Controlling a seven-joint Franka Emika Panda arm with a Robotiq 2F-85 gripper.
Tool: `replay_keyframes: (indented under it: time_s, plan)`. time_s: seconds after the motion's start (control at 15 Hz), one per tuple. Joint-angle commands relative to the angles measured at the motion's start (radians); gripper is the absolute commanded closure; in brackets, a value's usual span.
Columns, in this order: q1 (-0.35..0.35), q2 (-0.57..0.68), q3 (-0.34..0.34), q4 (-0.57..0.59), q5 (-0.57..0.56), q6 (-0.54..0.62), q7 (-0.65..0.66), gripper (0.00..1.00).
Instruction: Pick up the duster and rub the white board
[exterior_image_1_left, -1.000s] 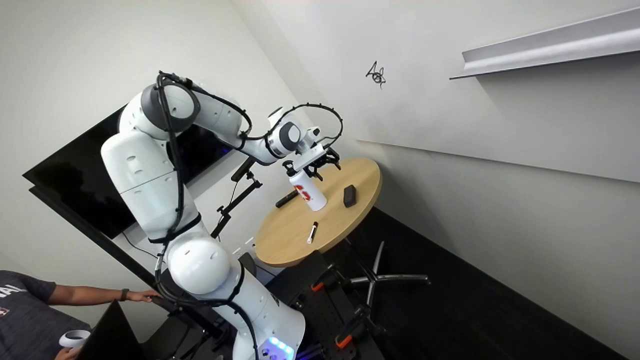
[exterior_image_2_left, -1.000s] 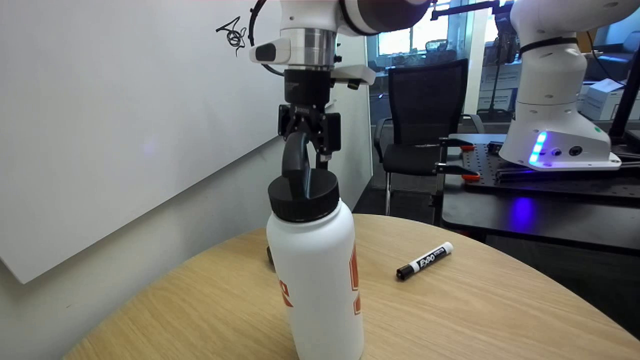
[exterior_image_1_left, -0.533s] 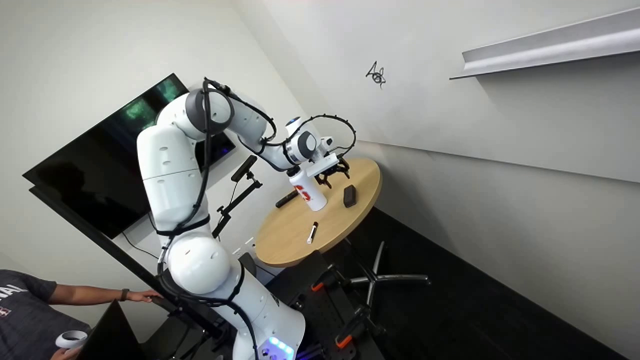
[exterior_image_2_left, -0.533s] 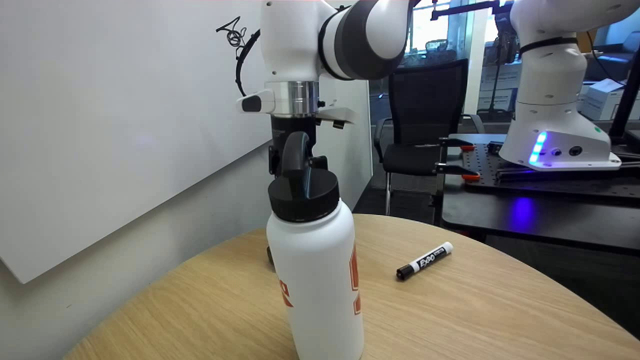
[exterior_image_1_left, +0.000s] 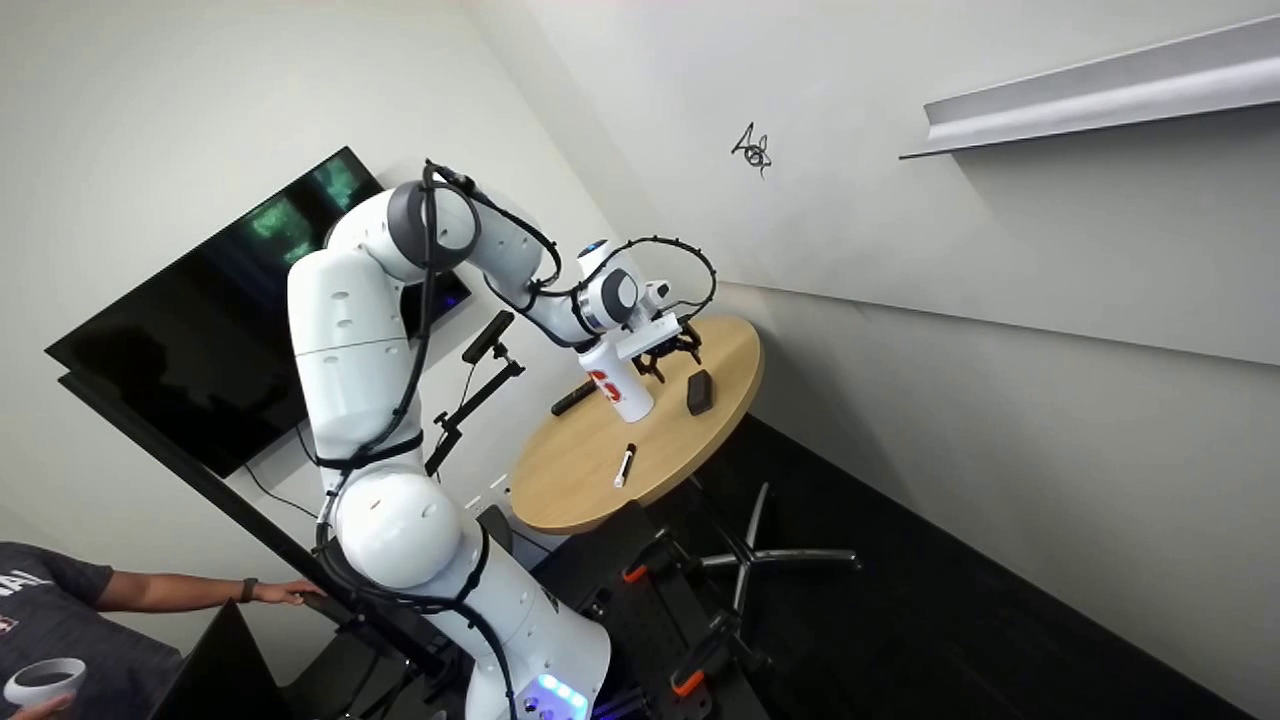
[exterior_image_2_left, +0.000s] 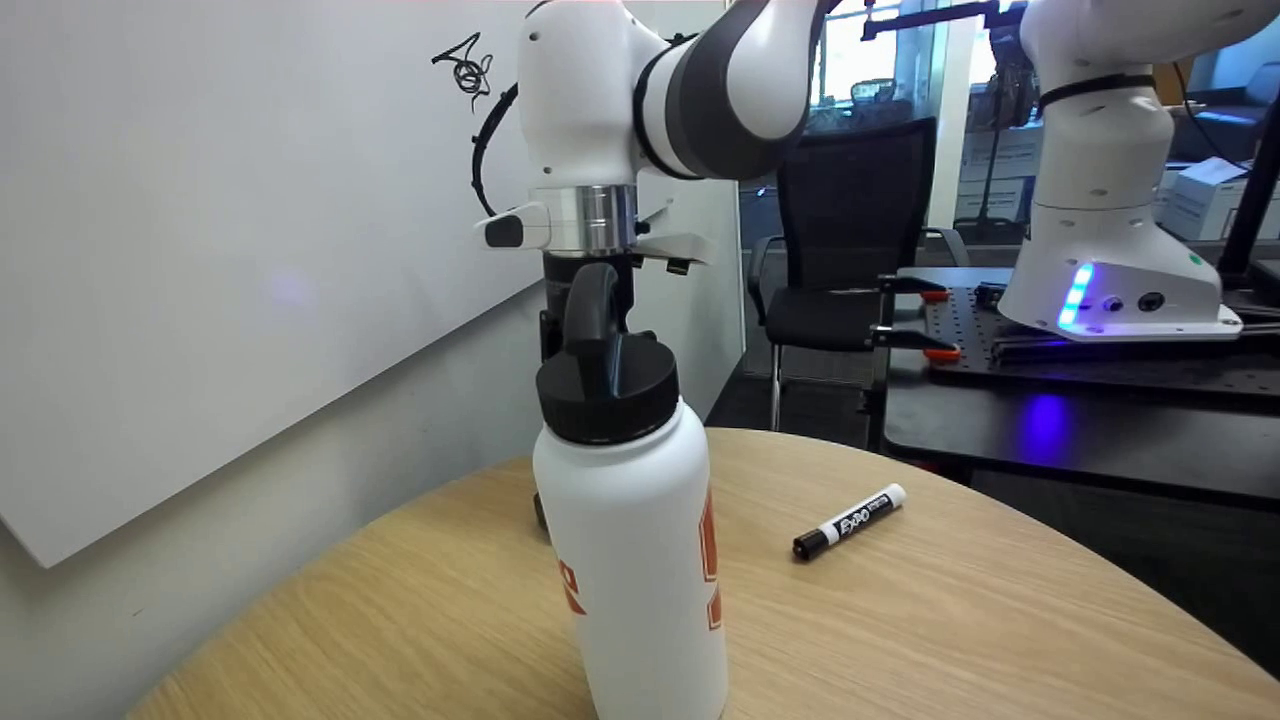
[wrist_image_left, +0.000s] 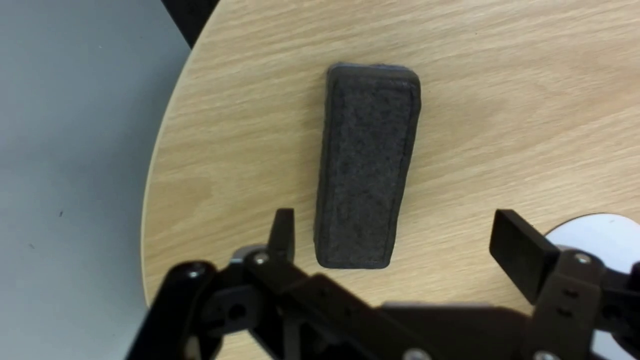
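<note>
Lying lower right in an exterior view, a marker (exterior_image_2_left: 850, 522) reading EXPO, upper left the scribbled white board (exterior_image_2_left: 250, 200), the gripper (wrist_image_left: 393, 226), jaws wide apart, holding nothing, the duster (wrist_image_left: 367, 167) on the table (wrist_image_left: 235, 150), mid wrist view.

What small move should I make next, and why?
I'd probably nudge the open claw toward the middle of the duster before lowering: in the wrist view, most of it shows past the fingertips, nearer one than the other.

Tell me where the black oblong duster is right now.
In an exterior view, the duster lies on the round wooden tabletop, right of the white cylindrical bottle; in the wrist view, it's near picture centre.
</note>
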Motion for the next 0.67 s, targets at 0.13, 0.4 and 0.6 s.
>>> replay_keyframes:
  time_s: [0.13, 0.4, 0.6]
  plan:
    - [0.043, 0.047, -0.019, 0.033, -0.026, -0.006, 0.033, 0.0]
    - [0.087, 0.079, -0.051, 0.054, -0.058, -0.004, 0.064, 0.0]
    - [0.113, 0.101, -0.082, 0.079, -0.095, -0.007, 0.091, 0.0]
